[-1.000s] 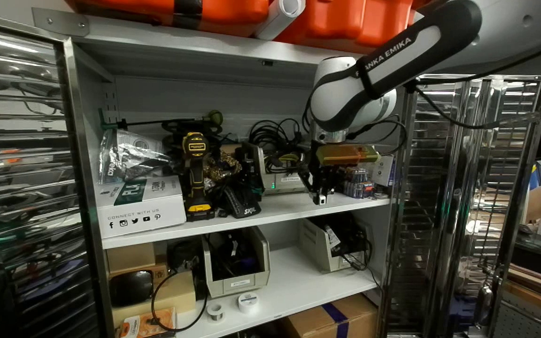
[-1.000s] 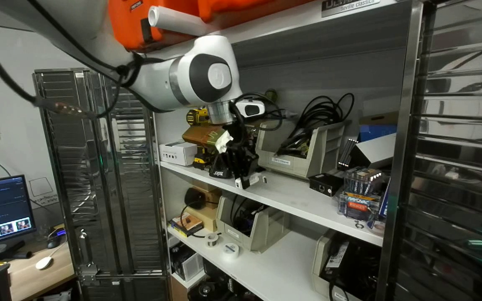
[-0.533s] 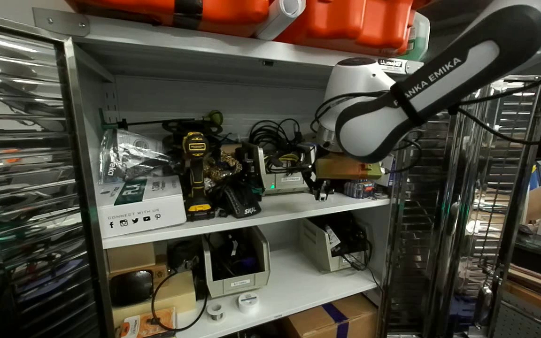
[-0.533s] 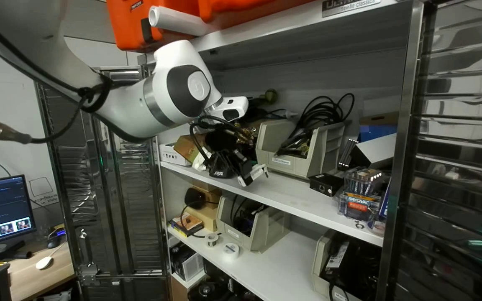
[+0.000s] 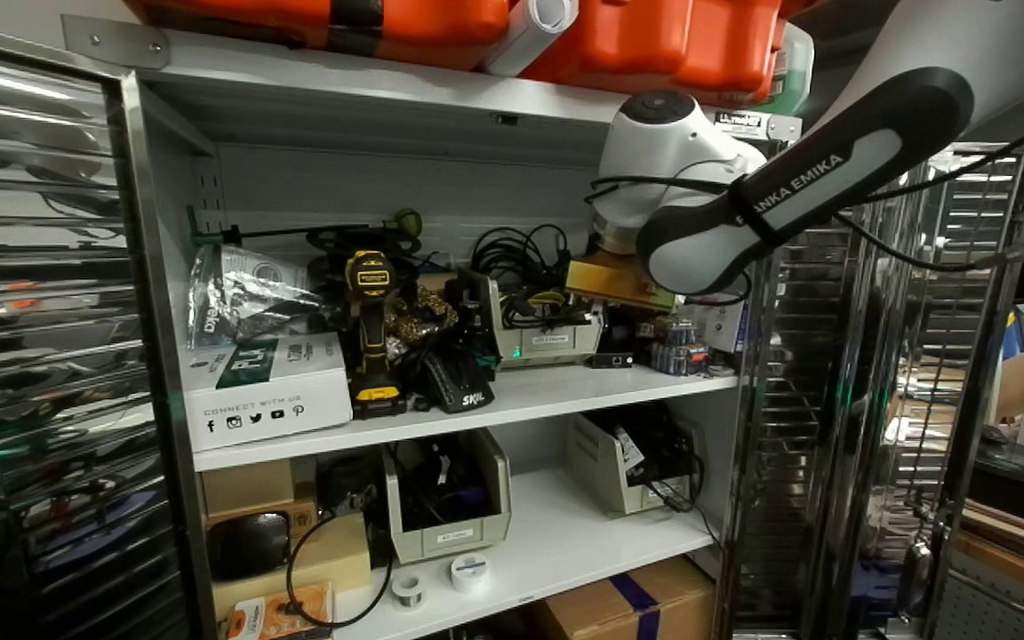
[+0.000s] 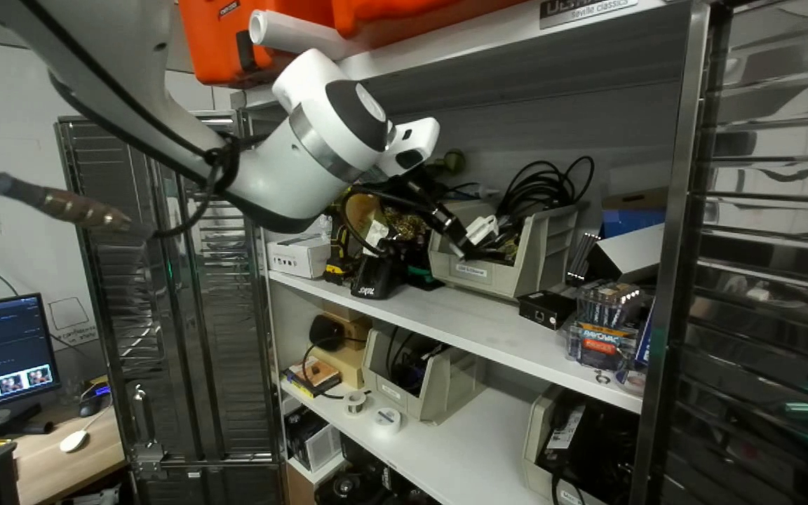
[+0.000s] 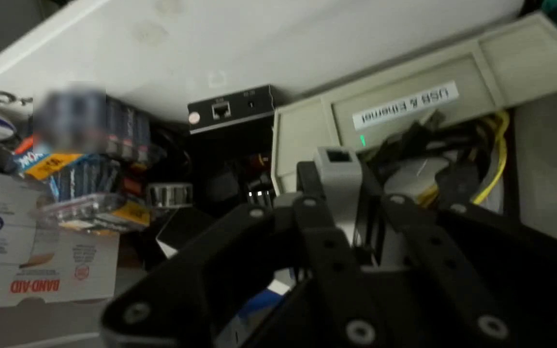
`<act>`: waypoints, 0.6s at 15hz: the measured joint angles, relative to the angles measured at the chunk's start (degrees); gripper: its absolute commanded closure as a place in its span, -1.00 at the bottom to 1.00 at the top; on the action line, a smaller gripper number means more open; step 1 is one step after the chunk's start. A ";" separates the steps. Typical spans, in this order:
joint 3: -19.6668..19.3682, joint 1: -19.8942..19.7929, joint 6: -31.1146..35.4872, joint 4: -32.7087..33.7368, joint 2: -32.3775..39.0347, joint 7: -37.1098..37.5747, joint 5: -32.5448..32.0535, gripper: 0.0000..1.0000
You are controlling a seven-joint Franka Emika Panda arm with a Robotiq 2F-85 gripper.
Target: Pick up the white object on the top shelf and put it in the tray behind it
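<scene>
The white object (image 7: pixel 340 176) is a small white block with a dark port in its end. My gripper (image 7: pixel 336 193) is shut on it, one black finger on each side. In an exterior view the gripper (image 6: pixel 454 235) is tilted, with the white object (image 6: pixel 482 229) at its fingertips, in front of the tray's open top; I cannot tell if it is inside the rim. The tray is a beige bin labelled USB & Ethernet (image 6: pixel 470 280), with cables in it. It stands on the top shelf (image 5: pixel 556 393). In an exterior view the arm and an amber cover hide the fingers.
A black box with a network port (image 6: pixel 548 308) and battery packs (image 6: pixel 604 330) stand beside the tray. A SKIL tool (image 5: pixel 454 382) and yellow drill (image 5: pixel 372 329) are on its other side. Black cables (image 6: pixel 544 182) rise from the tray. A white cabinet top (image 5: pixel 370 84) hangs overhead.
My gripper has risen from low over the shelf's front part, with the white object in it, and moved to the tray. The wrist has tilted.
</scene>
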 measured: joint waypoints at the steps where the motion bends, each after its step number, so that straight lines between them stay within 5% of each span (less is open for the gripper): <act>1: -0.39 0.06 -0.15 2.83 1.48 3.04 -1.86 0.77; 9: -6.48 3.67 -5.26 25.61 17.21 28.06 -16.13 0.77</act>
